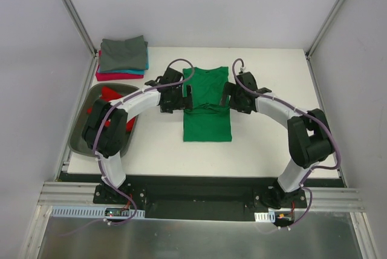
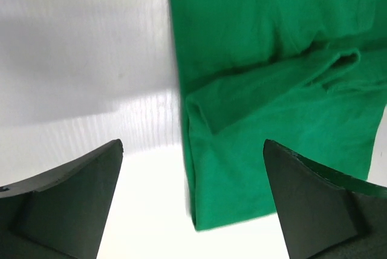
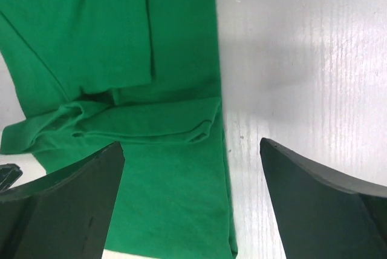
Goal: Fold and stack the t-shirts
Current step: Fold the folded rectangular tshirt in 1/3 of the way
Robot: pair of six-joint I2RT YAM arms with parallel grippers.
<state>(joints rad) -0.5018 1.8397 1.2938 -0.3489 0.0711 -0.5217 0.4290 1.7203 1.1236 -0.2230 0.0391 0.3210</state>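
**Both jaws wide open beside the green shirt**

Left jaws and right jaws are spread fully and hold nothing. Each pair hangs just above 1 long side of the green t-shirt [image 1: 207, 104], at the rumpled crosswise pleat [image 3: 145, 127] in its middle. The shirt lies in the centre of the surface [image 1: 272, 71], sleeves tucked in, collar toward the far edge.

I judge that the step in hand is the crosswise fold. To do it well, both pairs should pinch all layers at the same height and travel together, so that the side edges line up and the pleat is smoothed out.

Bare room lies toward the right and near edges. At the far left corner sits the stack of 3 folded t-shirts [image 1: 123, 58]. The tray [image 1: 77, 141] with the red t-shirt [image 1: 109, 94] lies along the left edge, so the left arm has less room.
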